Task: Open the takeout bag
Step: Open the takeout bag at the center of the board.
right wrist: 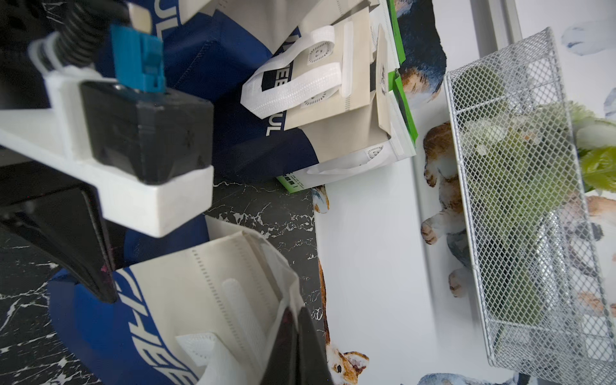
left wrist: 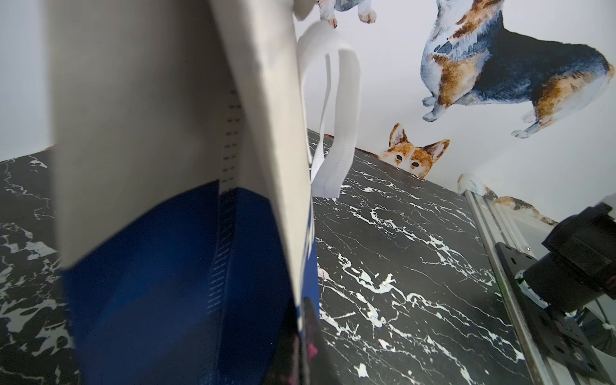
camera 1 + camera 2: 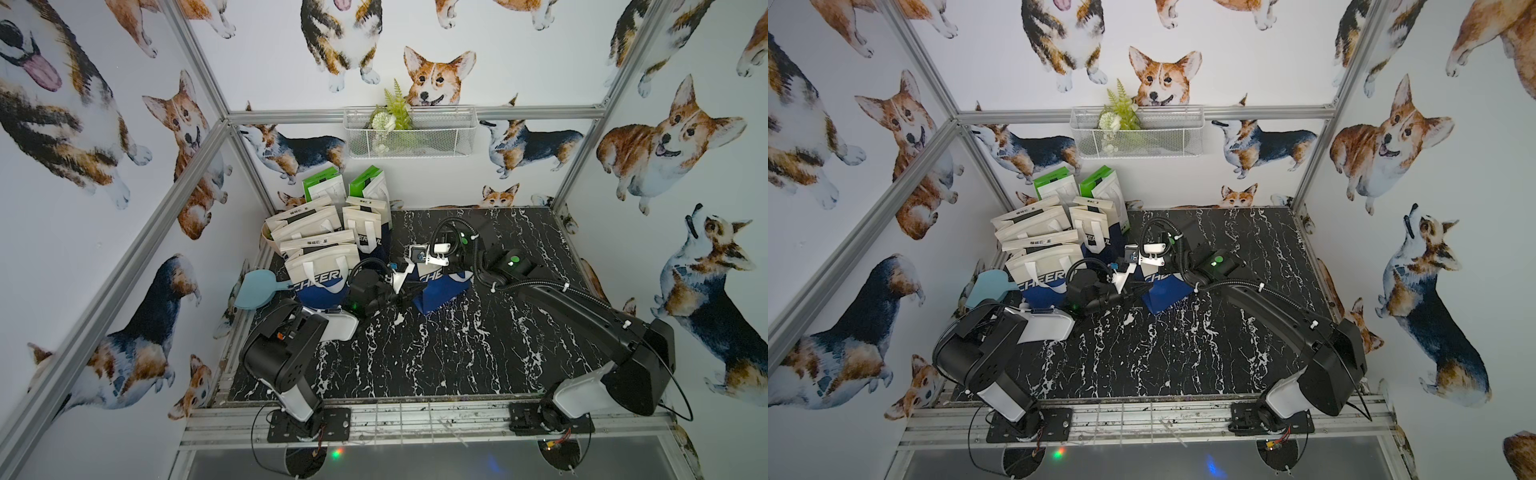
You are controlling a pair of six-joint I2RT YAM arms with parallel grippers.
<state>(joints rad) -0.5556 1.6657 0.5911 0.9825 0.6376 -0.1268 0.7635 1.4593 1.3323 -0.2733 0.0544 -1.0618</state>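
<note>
The takeout bag [image 3: 442, 286], cream on top and blue below with white lettering, stands near the middle of the black marble table in both top views [image 3: 1163, 291]. My left gripper [image 3: 410, 293] reaches it from the left and is shut on the bag's lower side edge [image 2: 306, 333]. My right gripper [image 1: 296, 340] comes over the top and is shut on the cream rim of the bag [image 1: 186, 300], next to a white handle [image 1: 203, 353]. The bag's mouth is narrow, with its side folds tucked in. My left fingers [image 1: 96, 260] show against the blue lettering.
Several more cream, blue and green bags [image 3: 328, 232] crowd the table's rear left corner. A light blue object [image 3: 257, 289] lies by the left edge. A white wire basket [image 3: 409, 131] holding a plant hangs on the back wall. The metal frame rail [image 3: 374, 415] runs along the front.
</note>
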